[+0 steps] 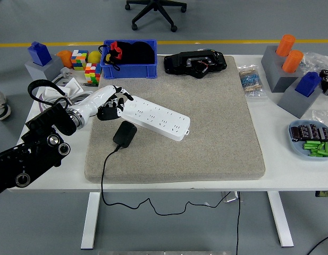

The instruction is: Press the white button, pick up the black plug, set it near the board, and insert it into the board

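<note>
While curled down onto the near end of the white board (156, 119), left-hand fingers (115, 104) clamped on nothing; black plug (124, 134), boxy, cord trailing, just below them on grey mat (217, 133).

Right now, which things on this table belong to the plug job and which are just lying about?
Job: white power strip, black plug with its cable, left hand at the strip's end.

Lying about: blue bin, puzzle cubes, black device, plate of green parts.

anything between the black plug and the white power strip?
Head view: nothing. Only a narrow strip of bare grey mat separates the black plug from the white power strip. The left hand rests at the strip's far-left end.
</note>
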Robot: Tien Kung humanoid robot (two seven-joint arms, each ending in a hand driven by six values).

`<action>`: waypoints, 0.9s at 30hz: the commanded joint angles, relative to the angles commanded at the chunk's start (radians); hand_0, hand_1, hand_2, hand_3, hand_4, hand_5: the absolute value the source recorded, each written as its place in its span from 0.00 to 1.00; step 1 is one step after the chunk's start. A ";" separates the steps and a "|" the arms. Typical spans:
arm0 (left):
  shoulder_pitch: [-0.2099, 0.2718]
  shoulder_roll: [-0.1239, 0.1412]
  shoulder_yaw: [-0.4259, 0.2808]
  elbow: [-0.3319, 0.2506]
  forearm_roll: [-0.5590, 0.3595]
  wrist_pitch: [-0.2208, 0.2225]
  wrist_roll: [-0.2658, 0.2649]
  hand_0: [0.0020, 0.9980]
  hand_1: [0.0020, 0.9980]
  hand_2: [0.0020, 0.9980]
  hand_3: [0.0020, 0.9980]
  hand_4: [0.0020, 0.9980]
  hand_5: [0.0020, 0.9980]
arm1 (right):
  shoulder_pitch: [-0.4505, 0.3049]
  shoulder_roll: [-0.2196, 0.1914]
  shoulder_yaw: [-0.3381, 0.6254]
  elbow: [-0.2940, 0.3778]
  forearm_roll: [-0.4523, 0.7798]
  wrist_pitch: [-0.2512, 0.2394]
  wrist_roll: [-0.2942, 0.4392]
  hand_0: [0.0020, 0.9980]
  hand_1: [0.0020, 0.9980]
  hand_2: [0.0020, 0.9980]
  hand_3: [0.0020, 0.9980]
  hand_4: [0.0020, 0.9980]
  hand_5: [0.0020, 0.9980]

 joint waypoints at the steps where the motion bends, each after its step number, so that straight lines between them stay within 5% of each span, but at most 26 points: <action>1: -0.008 -0.002 0.013 0.005 -0.002 -0.001 0.002 0.01 0.01 0.11 0.66 0.01 0.00 | 0.000 0.000 0.000 0.000 0.000 0.000 0.000 0.62 0.56 0.60 0.54 0.66 0.33; 6: -0.057 -0.029 0.077 0.051 -0.003 -0.004 0.015 0.01 0.01 0.11 0.66 0.01 0.00 | 0.000 0.000 -0.007 -0.002 0.004 0.000 -0.001 0.62 0.56 0.60 0.54 0.66 0.33; 19: -0.162 -0.114 0.164 0.196 0.159 0.008 0.042 0.01 0.01 0.11 0.67 0.02 0.00 | 0.005 -0.002 -0.030 -0.004 0.015 0.001 -0.002 0.62 0.56 0.60 0.54 0.65 0.33; 27: -0.195 -0.149 0.202 0.285 0.188 0.015 0.040 0.01 0.01 0.11 0.67 0.03 0.00 | 0.005 -0.006 -0.045 -0.005 0.020 0.001 -0.002 0.61 0.56 0.60 0.54 0.65 0.32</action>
